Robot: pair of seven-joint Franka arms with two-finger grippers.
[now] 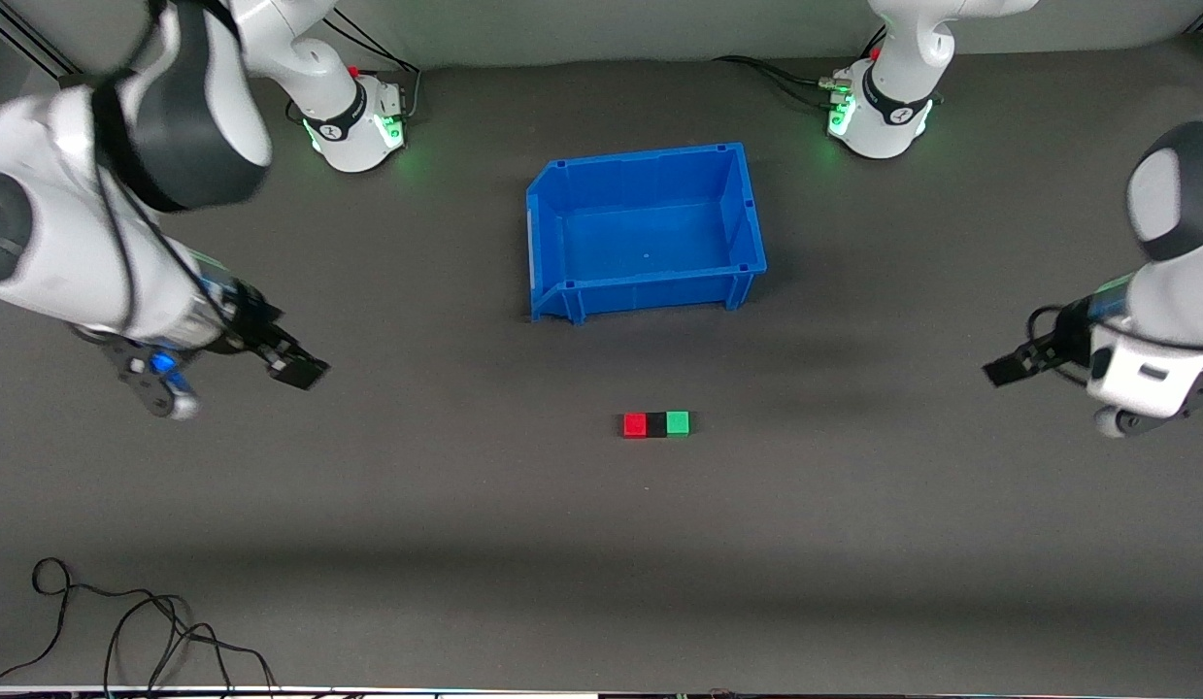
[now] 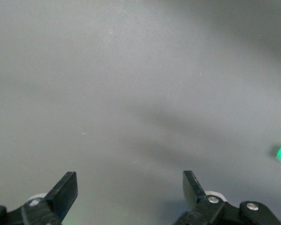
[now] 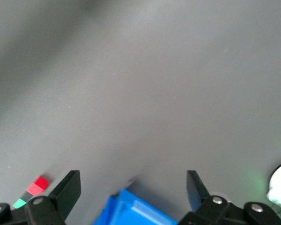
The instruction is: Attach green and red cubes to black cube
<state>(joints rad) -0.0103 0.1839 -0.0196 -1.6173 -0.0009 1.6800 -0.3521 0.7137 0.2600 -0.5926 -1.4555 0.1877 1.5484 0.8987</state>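
My two arms are glossy white shells with dark grey joint bands, black cables trailing from round bases that glow green, and each ends in black wedge fingers, my left gripper and right gripper, fixed with silver screws.

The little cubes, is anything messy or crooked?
Nothing stands out. The red cube, black cube and green cube sit in one straight row, touching, nearer the camera than the blue bin.

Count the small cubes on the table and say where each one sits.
3, touching in one row nearer the front camera than the blue bin: red cube, black cube in the middle, green cube. None seems hidden.
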